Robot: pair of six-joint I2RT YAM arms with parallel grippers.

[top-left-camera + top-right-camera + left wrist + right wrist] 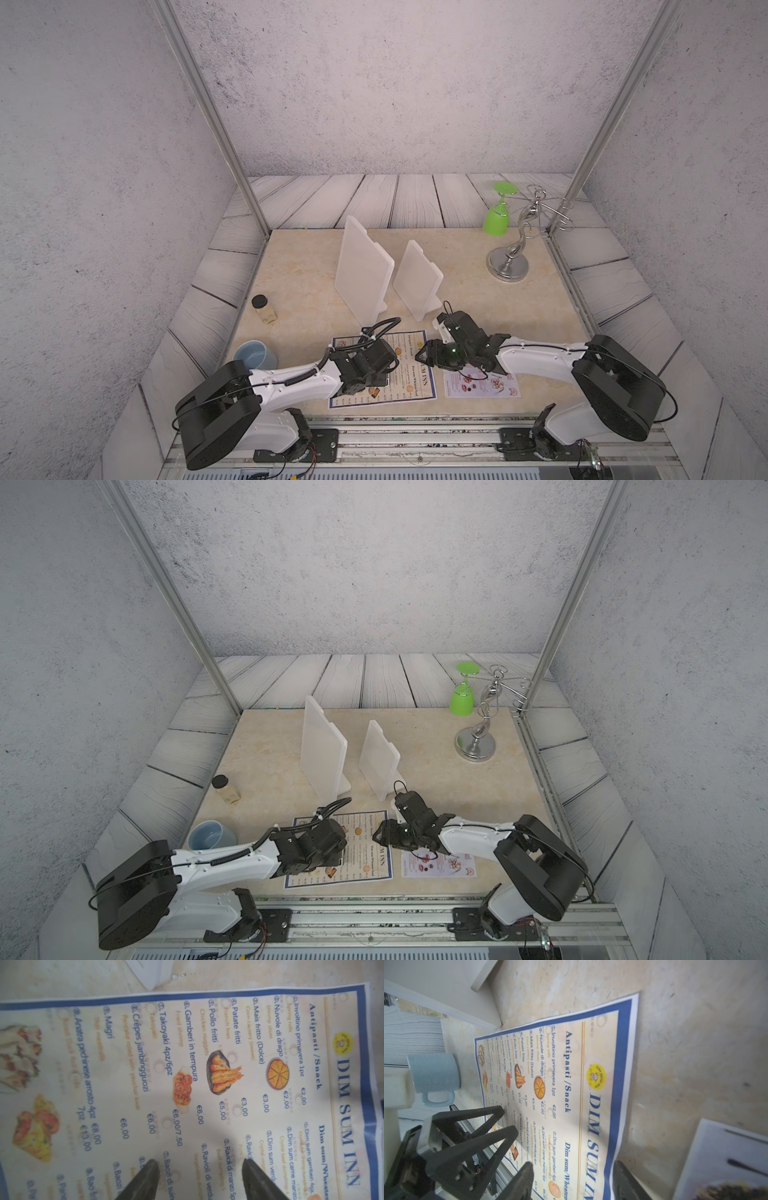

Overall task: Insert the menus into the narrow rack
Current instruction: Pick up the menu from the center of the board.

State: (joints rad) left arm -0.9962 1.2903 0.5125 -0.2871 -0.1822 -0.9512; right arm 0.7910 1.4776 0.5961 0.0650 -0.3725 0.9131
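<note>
DIM SUM INN menu [415,382] lies flat. Right gripper [574,1167], fingers apart, straddles its right title edge. Left gripper [199,1161] spread over mid-sheet, empty.

Blue-bordered cream menu [187,1043], green glass [496,218]

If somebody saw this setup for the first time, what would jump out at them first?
Probably the bright green glass hanging upside down from the chrome stand at the far right corner. Then the two tall white racks standing mid-table, and the blue-bordered DIM SUM INN menu lying flat at the near edge, with the left gripper and right gripper open over it.
</note>
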